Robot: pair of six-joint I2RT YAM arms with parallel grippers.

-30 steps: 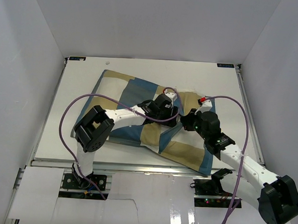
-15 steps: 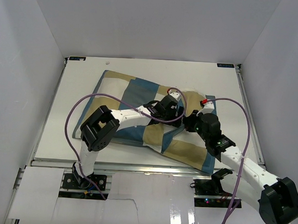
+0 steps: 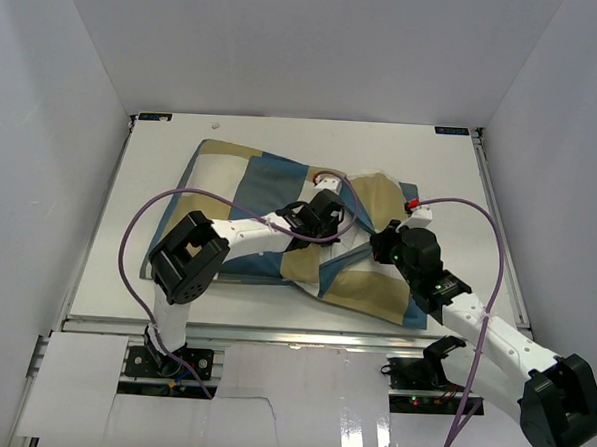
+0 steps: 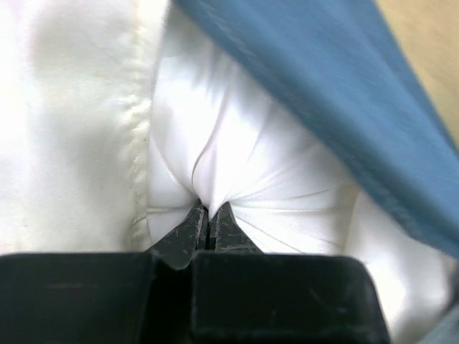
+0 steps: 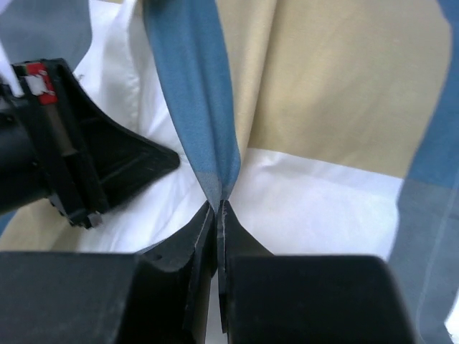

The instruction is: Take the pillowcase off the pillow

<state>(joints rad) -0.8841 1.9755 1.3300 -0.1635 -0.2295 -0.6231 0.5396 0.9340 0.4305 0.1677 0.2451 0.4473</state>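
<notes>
Item: pillowcase [image 3: 242,186], mid-table [image 3: 156,166], with white pillow [image 4: 280,179] showing at its opening. I logged the left gripper [image 4: 208,215] clamped tight on pillow fabric and the right gripper [image 5: 217,208] pinched closed on the pillowcase's blue edge.

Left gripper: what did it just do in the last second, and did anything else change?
The left gripper, open a moment ago, has shut on the white pillow. The near corner of the pillowcase drew slightly away from the near table edge. The right gripper stayed shut on the pillowcase.
</notes>
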